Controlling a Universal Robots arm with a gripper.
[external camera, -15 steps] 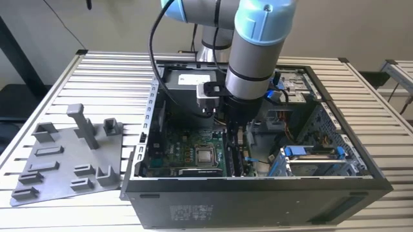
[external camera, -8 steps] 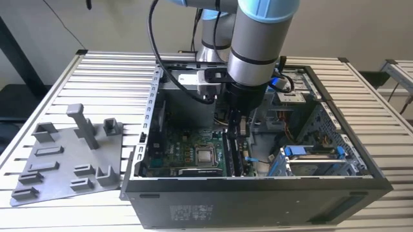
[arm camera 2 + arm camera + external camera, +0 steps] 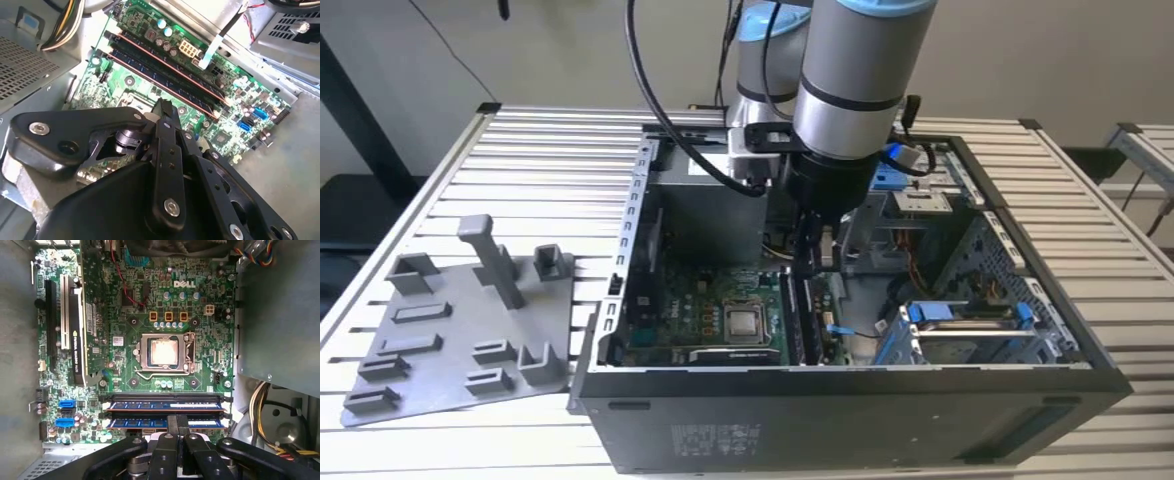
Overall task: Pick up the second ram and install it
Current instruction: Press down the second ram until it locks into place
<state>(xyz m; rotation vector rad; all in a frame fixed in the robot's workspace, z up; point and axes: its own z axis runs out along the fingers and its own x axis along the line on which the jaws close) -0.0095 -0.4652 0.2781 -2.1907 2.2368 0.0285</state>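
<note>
In the exterior view the arm reached down into the open computer case (image 3: pixel 1067 360), its gripper (image 3: pixel 809 262) low over the green motherboard (image 3: pixel 707 320), right above the dark memory slots beside the processor socket (image 3: pixel 744 322). On the slatted table (image 3: pixel 400 200), off to the exterior view's left, stood a grey holder rack (image 3: pixel 467 330) with its slots.

In the second wrist view the black gripper (image 3: pixel 163 106) filled the foreground, fingers pressed together into one narrow tip. That tip pointed at the memory slots — two long sticks lay there side by side, running diagonally across the board. The farther one, the second ram (image 3: pixel 165 89), sat beyond the fingertip, its long axis crossing the line of the fingers. Whether the tip touched it could not be told here.

In the first wrist view the relation was plainest. Two blue-black sticks sat parallel below the processor socket (image 3: pixel 162 351), and the second ram (image 3: pixel 135 422) was the one closer to the gripper (image 3: pixel 178 421). The closed fingers came down over about the middle of its length, at right angles to it — they held nothing, and looked to be bearing on its top edge. Judging by how level it lay beside its neighbour, the stick was already in its slot, though full seating could not be confirmed.
</note>
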